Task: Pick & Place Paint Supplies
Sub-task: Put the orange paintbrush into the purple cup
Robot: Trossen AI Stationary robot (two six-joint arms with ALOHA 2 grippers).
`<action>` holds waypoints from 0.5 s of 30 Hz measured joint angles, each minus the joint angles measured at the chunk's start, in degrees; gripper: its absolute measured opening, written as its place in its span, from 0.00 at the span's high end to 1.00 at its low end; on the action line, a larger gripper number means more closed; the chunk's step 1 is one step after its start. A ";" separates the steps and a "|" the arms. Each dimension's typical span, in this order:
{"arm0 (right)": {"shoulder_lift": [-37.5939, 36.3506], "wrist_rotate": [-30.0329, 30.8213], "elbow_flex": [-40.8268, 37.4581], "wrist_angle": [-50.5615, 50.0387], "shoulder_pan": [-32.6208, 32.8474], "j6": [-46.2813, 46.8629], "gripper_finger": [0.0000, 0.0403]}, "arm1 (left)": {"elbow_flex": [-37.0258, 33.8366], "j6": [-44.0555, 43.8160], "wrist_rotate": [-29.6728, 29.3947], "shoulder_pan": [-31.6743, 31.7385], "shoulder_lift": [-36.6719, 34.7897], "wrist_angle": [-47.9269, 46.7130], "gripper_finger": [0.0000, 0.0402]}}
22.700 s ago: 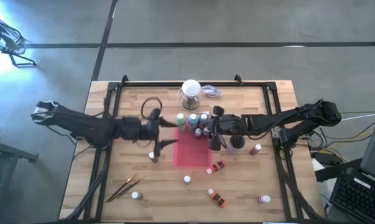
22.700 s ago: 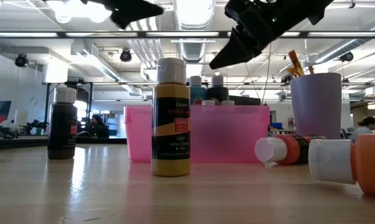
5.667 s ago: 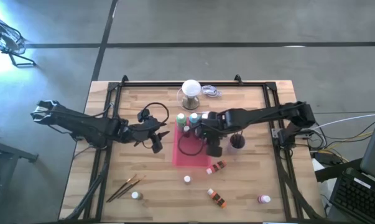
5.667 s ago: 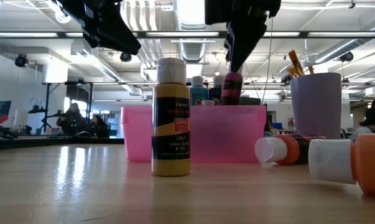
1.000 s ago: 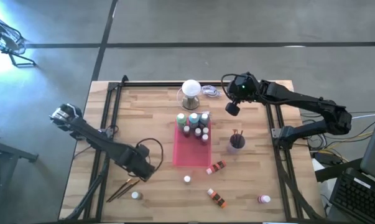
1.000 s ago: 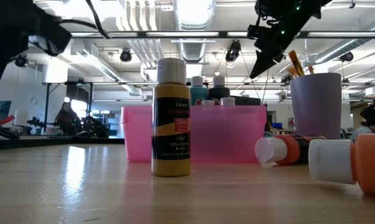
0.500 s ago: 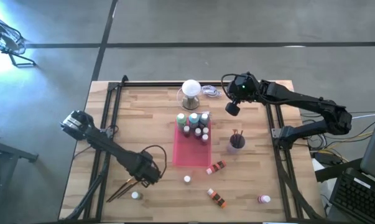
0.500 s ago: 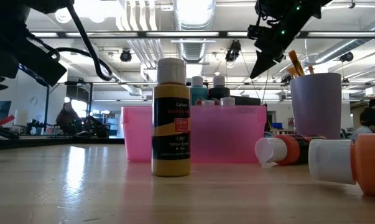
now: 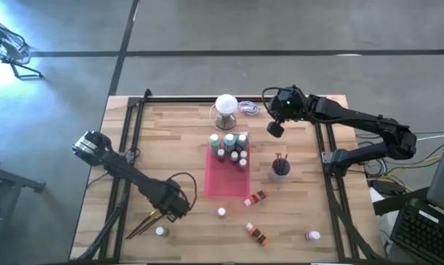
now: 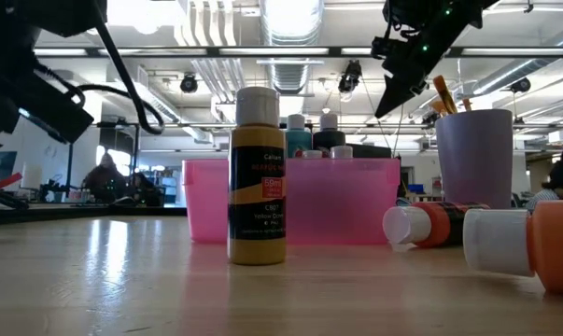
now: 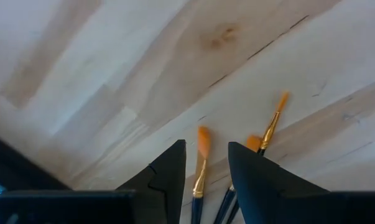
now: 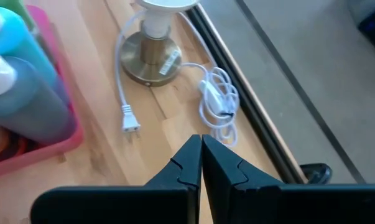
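**Left gripper straddles one brush, lengthwise**

The left gripper [image 9: 176,208] hovers low over the near-left part of the table [image 9: 101,186], at about 8 o'clock from the pink tray [image 9: 225,184]. Its jaws stand partly apart and hold nothing. In the left wrist view a brush [image 11: 201,163] lies flat on the wood with its orange tip between the two fingers [image 11: 165,180] and its handle running back under the wrist, so its long axis lies along the gripper's line of sight, not across the gap. A second brush [image 11: 271,124] lies just outside one finger, angled slightly away. From above, the brushes [image 9: 149,221] point roughly from 8 to 2 o'clock.

Judging by this, the coming move is a short drop and close on the brush between the fingers; the neighbour may be nudged.

The right gripper [image 9: 274,129], clenched and empty, waits at the far edge, near 1 o'clock from the tray.
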 joint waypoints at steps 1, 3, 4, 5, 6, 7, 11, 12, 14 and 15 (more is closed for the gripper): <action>0.00 -0.70 0.00 -0.02 -0.01 0.00 0.98 | -0.63 0.02 0.32 0.00 0.00 1.32 0.69; 0.00 -1.80 0.00 0.00 0.00 0.00 0.98 | -1.87 0.00 0.76 0.00 0.00 3.68 0.69; 0.00 -2.18 0.00 0.00 0.00 0.00 0.98 | -2.48 0.00 0.84 0.00 0.00 4.67 0.69; 0.00 -2.44 0.00 -0.02 0.00 -0.02 0.98 | -3.00 0.00 0.88 0.00 0.00 5.57 0.69; 0.00 -2.57 0.00 0.00 0.00 -0.01 0.98 | -3.40 -0.01 0.95 0.00 0.00 6.06 0.69; 0.00 -2.57 0.00 -0.01 0.00 0.00 0.98 | -3.75 -0.12 1.12 0.00 0.00 6.30 0.69; 0.00 -2.58 0.00 0.01 0.00 -0.02 0.98 | -4.83 -0.33 2.50 0.08 -0.09 6.54 0.69; 0.00 -2.59 0.00 0.02 0.00 0.00 0.98 | -5.10 -0.38 2.77 0.11 -0.15 6.68 0.69; 0.00 -2.59 0.00 0.00 0.00 -0.02 0.98 | -5.49 -0.52 3.01 0.09 -0.20 6.77 0.69; 0.00 -2.59 0.00 0.01 0.00 0.00 0.98 | -5.57 -0.52 3.21 0.09 -0.20 6.74 0.69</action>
